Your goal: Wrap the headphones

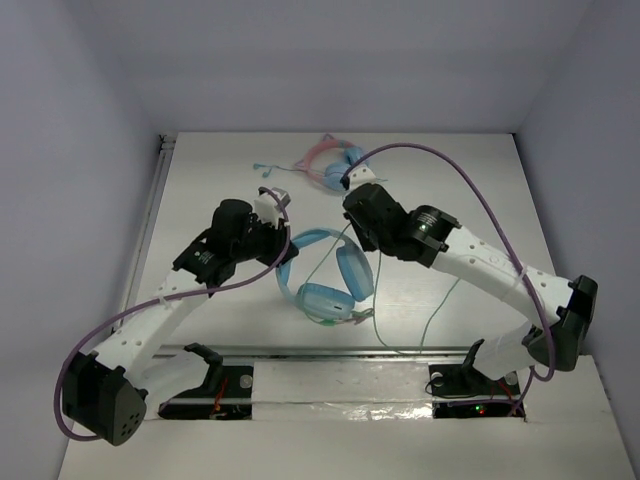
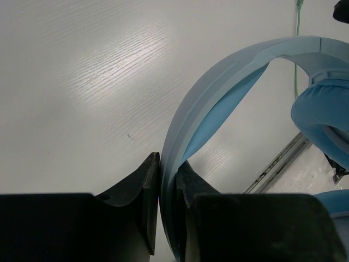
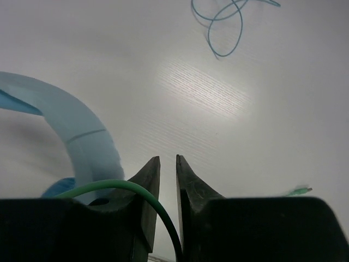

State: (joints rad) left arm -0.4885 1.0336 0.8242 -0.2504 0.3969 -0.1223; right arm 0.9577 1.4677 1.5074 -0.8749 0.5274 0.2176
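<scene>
The light-blue headphones [image 1: 335, 278] are held partly raised over the middle of the table. My left gripper [image 1: 284, 243] is shut on the wide headband [image 2: 218, 93], which runs up between the jaws in the left wrist view; one padded cup [image 2: 322, 114] hangs at the right. My right gripper [image 1: 352, 218] is just behind the headphones, jaws nearly together with the thin green cable [image 3: 125, 187] passing between them. The headband also shows in the right wrist view [image 3: 82, 136]. The cable trails on the table to the right [image 1: 440, 300].
The smaller pair with the pink headband [image 1: 328, 158] lies at the back, its blue cable [image 3: 223, 27] coiled nearby. The green cable's plug [image 3: 299, 191] lies on the table. A metal rail [image 1: 330, 352] runs along the near edge. White walls stand at the left and back.
</scene>
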